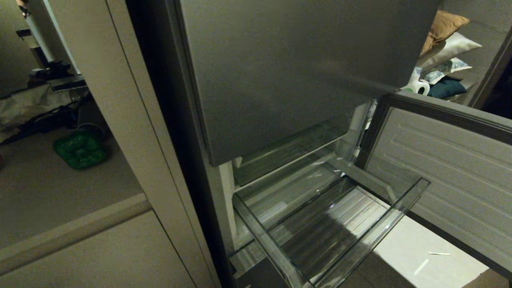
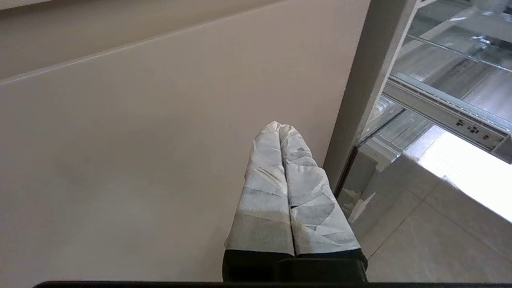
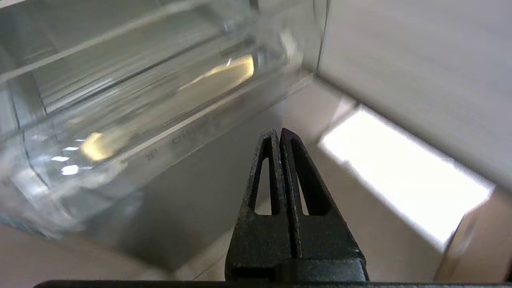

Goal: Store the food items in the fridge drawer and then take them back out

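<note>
Standing pulled out below the grey fridge door, the clear fridge drawer shows only its ribbed floor, no food in sight; the right gripper, fingers pressed together, hangs just outside the drawer's front lip; the left gripper, tape-wrapped and likewise closed, idles beside the beige cabinet panel left of the drawer.

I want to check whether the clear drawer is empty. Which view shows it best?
The head view: the drawer is pulled out, its whole ribbed floor bare. The right wrist view shows only its clear front wall from outside; the left wrist view catches just a side edge.
</note>
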`<state>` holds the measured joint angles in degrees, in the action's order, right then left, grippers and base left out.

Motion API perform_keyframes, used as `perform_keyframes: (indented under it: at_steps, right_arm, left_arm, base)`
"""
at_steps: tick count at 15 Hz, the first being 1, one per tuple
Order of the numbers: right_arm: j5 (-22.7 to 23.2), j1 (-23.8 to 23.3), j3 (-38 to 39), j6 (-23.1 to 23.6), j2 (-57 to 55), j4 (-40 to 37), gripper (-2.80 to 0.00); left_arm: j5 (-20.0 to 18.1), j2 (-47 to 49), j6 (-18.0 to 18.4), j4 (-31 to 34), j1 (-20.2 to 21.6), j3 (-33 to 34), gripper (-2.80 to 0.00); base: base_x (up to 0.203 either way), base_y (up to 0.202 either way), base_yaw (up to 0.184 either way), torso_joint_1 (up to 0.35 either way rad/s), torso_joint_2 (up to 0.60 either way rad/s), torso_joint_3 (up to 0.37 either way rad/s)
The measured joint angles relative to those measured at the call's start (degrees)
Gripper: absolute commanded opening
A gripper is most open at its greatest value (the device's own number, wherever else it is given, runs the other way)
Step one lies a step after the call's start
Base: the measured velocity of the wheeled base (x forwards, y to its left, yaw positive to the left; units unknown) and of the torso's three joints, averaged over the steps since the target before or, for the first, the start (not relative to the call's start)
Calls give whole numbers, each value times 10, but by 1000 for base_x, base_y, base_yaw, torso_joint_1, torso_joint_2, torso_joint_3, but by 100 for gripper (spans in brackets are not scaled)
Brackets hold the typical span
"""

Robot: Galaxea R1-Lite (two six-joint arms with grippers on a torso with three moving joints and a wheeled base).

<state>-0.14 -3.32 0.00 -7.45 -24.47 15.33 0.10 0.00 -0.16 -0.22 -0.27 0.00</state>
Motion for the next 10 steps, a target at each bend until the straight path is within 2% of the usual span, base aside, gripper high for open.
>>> perform_keyframes:
  at_steps: [2,5,8,10]
  right_arm:
    - [22,-19,-3,-49,-128,61,-280]
    - [79,-36,-30,-96,-291,110,-280]
    - [146,-42,-80,-112,-415,123,-280]
    - [173,-43,-115,-114,-477,125,-280]
  left_arm:
    - [0,0,0,0,0,0,-280]
    - [0,0,0,0,0,0,-280]
    - [0,0,0,0,0,0,-280]
    - [0,0,0,0,0,0,-280]
  base:
    - [0,0,0,0,0,0]
    - [0,0,0,0,0,0]
    - [0,0,0,0,0,0]
    - [0,0,0,0,0,0]
